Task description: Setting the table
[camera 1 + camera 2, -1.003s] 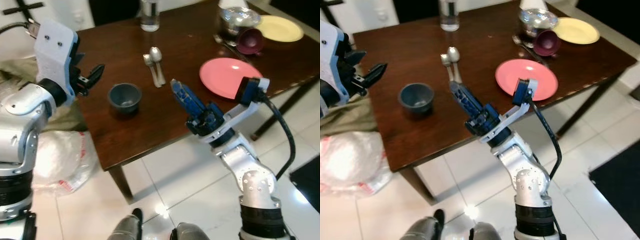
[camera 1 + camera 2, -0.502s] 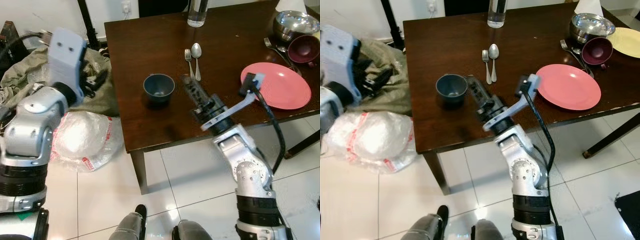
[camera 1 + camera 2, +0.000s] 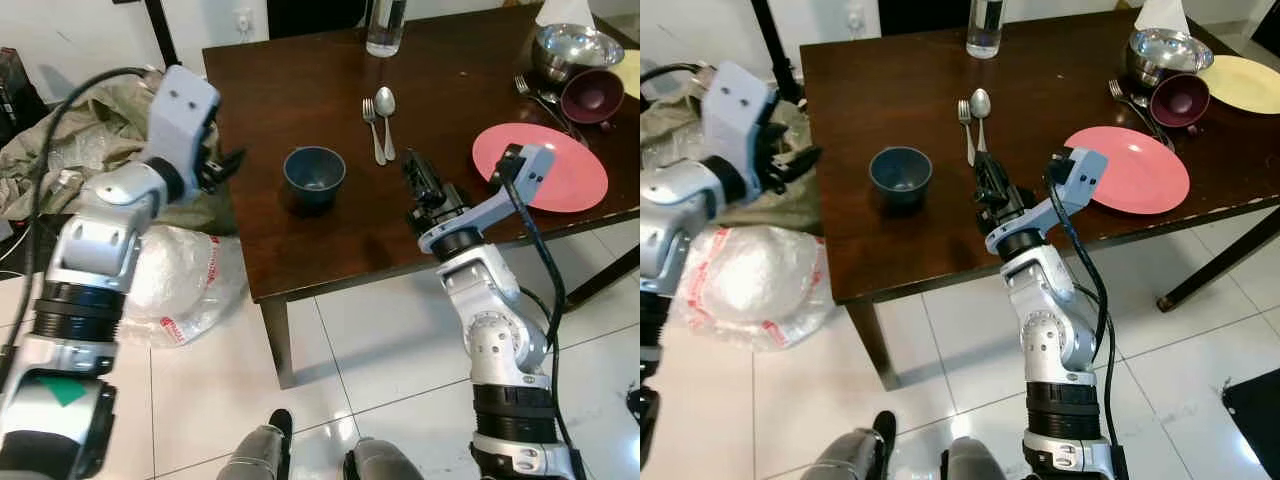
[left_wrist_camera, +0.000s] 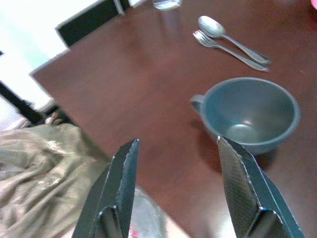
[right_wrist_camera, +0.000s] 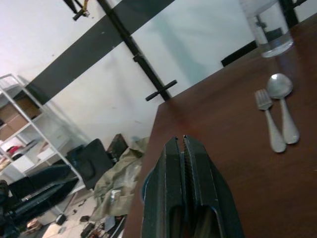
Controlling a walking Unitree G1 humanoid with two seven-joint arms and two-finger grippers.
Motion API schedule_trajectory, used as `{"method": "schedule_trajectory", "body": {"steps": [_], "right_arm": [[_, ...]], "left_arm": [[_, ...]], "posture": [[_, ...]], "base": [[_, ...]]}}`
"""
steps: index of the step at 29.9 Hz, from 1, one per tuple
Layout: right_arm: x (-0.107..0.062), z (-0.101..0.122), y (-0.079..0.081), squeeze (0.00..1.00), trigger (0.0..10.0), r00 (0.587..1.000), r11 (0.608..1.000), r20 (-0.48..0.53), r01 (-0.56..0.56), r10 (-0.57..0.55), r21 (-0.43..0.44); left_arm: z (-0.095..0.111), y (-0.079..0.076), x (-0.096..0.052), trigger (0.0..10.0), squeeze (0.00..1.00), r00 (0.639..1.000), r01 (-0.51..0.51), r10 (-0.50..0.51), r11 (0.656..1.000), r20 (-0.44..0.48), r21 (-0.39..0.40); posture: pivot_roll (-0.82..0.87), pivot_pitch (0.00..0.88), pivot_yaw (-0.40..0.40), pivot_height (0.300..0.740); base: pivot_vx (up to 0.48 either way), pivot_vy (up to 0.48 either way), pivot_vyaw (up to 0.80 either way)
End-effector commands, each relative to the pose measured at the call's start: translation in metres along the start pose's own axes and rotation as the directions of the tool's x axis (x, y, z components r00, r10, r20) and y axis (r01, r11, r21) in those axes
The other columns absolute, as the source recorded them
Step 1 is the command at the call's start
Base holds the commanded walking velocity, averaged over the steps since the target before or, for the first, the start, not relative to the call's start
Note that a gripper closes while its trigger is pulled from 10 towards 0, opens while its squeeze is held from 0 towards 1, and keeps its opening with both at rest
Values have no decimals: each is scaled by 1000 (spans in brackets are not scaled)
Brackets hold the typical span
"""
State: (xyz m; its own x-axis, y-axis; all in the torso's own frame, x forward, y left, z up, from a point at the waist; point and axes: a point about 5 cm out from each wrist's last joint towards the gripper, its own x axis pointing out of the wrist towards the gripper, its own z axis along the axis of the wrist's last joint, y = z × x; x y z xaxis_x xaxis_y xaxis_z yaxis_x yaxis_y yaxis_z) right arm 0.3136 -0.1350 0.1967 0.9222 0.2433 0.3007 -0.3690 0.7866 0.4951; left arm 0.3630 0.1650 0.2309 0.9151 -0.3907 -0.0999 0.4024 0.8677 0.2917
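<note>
The blue cup (image 3: 314, 176) looks like the piece in play here, sitting upright and empty on the near-left part of the dark wooden table (image 3: 300, 80), handle turned toward the far edge. The left jaws (image 4: 177, 171) are spread wide and empty, hanging just off that edge beside the cup but not touching it. If the plan is to grab it, I'd come in over the rim on the handle side so one finger drops inside the bowl and the other stays outside, and keep the push gentle, since a light cup on polished wood will probably skate away if it gets nudged. The right jaws (image 3: 420, 178) are pressed together with nothing between them, parked low over the table just right of the cup and short of the fork (image 3: 371, 129) and spoon (image 3: 385, 120), which lie side by side further in. I'd keep that arm out of the way so the two don't tangle. Off to the right is the pink plate (image 3: 570, 170), probably where the place setting belongs, so the cup likely has to travel across past the cutlery. Beyond the plate sit a maroon cup (image 3: 592, 95), a steel bowl (image 3: 566, 46) and a yellow plate (image 3: 1244, 82), with a clear glass (image 3: 385, 28) at the far edge. The floor is glossy white tile, and left of the table there's a plastic bag (image 3: 175, 285) and a heap of olive cloth (image 3: 95, 130).
</note>
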Motion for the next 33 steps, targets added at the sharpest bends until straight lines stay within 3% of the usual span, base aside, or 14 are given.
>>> {"method": "schedule_trajectory", "body": {"steps": [1,17,25,33], "right_arm": [[-1,0,-3,0,10000,999,999,10,31,-31,-23],[1,-6,-4,0,10000,999,997,-7,32,-32,-65],[-1,-8,-5,0,10000,999,996,-14,34,-35,-81],[-1,-9,-6,0,10000,999,996,-15,34,-35,-88]], "left_arm": [[-1,-4,4,10000,0,999,-50,50,998,21,-30],[-5,-15,2,10000,0,994,-67,72,995,85,-69],[3,-27,-3,10000,0,989,-3,12,998,147,-62],[4,-28,-4,10000,0,988,3,7,998,156,-63]], "posture": [[-103,34,79,740],[-95,37,66,740],[-102,34,64,740],[-103,29,66,740]], "base": [[428,0,0],[420,0,0],[0,0,0],[0,0,0]]}}
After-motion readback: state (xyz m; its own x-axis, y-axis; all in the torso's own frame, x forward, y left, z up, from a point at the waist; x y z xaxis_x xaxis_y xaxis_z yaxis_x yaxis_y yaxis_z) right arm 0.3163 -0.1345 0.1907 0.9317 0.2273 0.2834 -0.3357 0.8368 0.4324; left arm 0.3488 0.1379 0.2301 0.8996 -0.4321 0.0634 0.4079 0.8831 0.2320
